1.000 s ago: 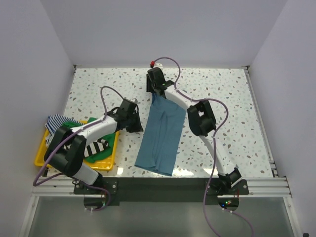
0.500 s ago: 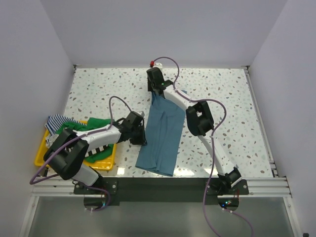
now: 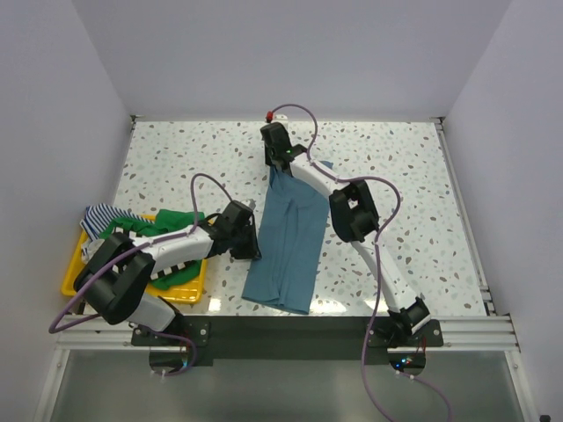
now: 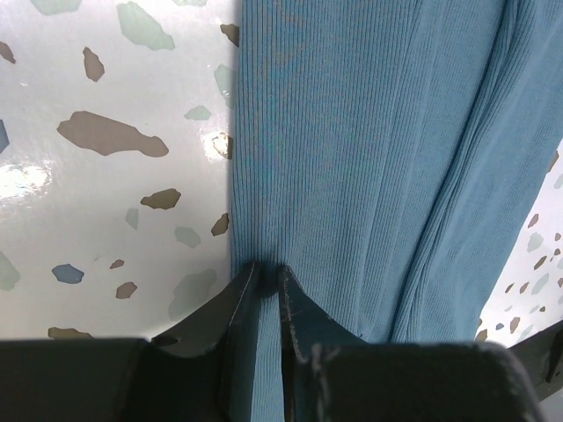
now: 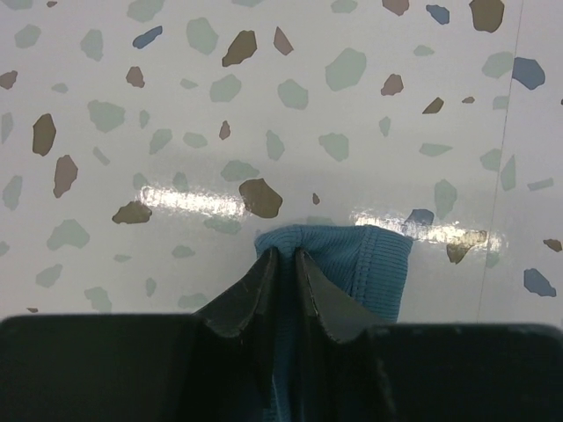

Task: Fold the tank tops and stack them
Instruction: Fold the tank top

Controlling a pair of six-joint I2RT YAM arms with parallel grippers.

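The teal-blue tank top [image 3: 290, 237] lies folded into a long strip on the speckled table, running from mid-table to the front edge. My left gripper [image 3: 253, 249] is at the strip's left edge; in the left wrist view its jaws [image 4: 268, 268] are shut on a pinch of the ribbed teal cloth [image 4: 369, 158]. My right gripper [image 3: 276, 167] is at the strip's far end, and its jaws [image 5: 283, 255] are shut on the teal strap end [image 5: 378, 264]. The green top [image 3: 154, 224], the black-and-white striped top [image 3: 171, 264] and a thin blue-striped top [image 3: 101, 215] lie heaped at the left.
A yellow tray [image 3: 70, 281] at the front left holds the heap of tops, which spills over its far rim. A small red cable end sits on my right gripper. The raised table border [image 3: 462, 220] runs along the right side.
My left gripper has slid right and nearer, from beside the tray to the teal top's left edge. The right gripper's jaws have closed on the strap end.
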